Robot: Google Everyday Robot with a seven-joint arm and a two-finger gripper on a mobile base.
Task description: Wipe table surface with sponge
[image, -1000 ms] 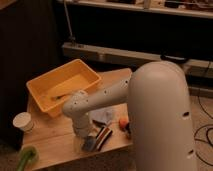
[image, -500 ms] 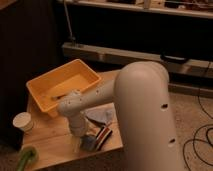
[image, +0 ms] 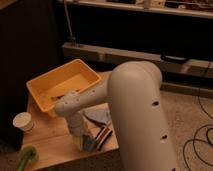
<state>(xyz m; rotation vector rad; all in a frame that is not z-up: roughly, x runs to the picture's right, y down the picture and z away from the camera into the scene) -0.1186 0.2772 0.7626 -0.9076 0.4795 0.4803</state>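
The table surface [image: 52, 142] is a small light wooden top at the lower left of the camera view. My big white arm reaches in from the right and bends down over the table's front part. Its gripper [image: 86, 141] points down at the wood near the front edge. A small dull blue-grey sponge [image: 90, 145] shows partly right at the gripper's tip, touching it or just under it. The wrist hides the rest of the sponge.
A yellow plastic tray [image: 50, 82] sits on the table's far side. A blue-grey cloth [image: 98, 116] and a black, red and white striped block [image: 104, 136] lie just right of the gripper. A white cup [image: 23, 121] stands at the left edge, a green object [image: 25, 157] below it.
The arm's elbow has swung left and now covers the table's right part. The wrist has come down toward the sponge at the front edge.
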